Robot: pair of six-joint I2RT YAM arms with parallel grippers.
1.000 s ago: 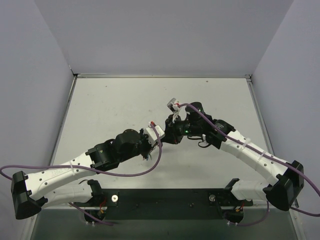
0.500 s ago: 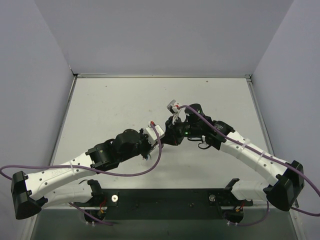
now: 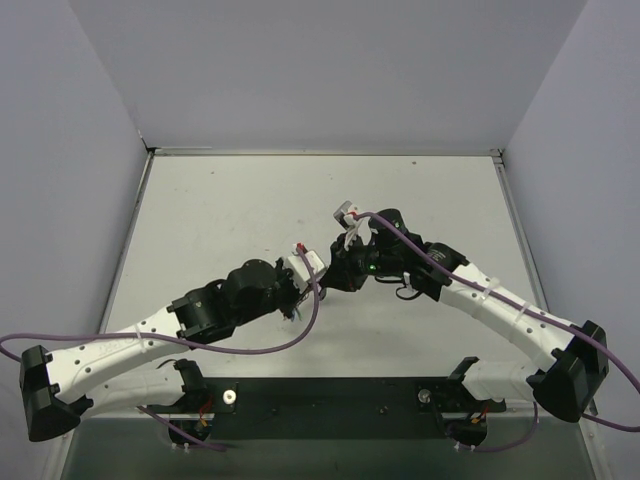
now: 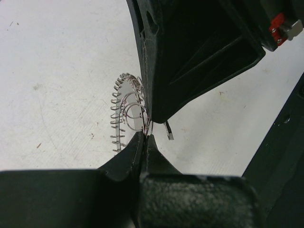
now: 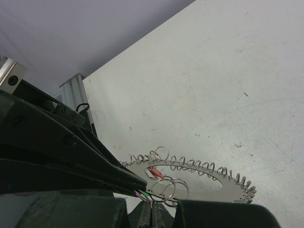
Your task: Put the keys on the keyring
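On the left, my left arm's fingers [image 4: 124, 159] are pinched shut, their tips meeting in a cluster of small wire rings [image 4: 134, 110] at the edge of the keyring [image 5: 209, 168]. I cannot tell which wire they actually clamp. The keyring is held well above the bench [image 5: 228, 71] in the middle, under both wrists and hidden from the top camera. In the right wrist view it reads as a flattened oval. Its long axis runs left to right and dips a little to the right, with the far end pointing away from both arms. A red key head [image 5: 155, 172] sits just inside the loop by those rings, and a green sliver [image 5: 142, 194] shows at the tips. A small grey metal piece [image 4: 168, 131] shows just right of the left fingertips, attached or loose I cannot say. On the right, my right arm's fingers [image 5: 204, 214] are closed too, tips at the same ring cluster and almost touching the left ones. I judge the threading is midway. At least one key is gathered at the loop, but I cannot confirm any is truly on it, nor count the rest.
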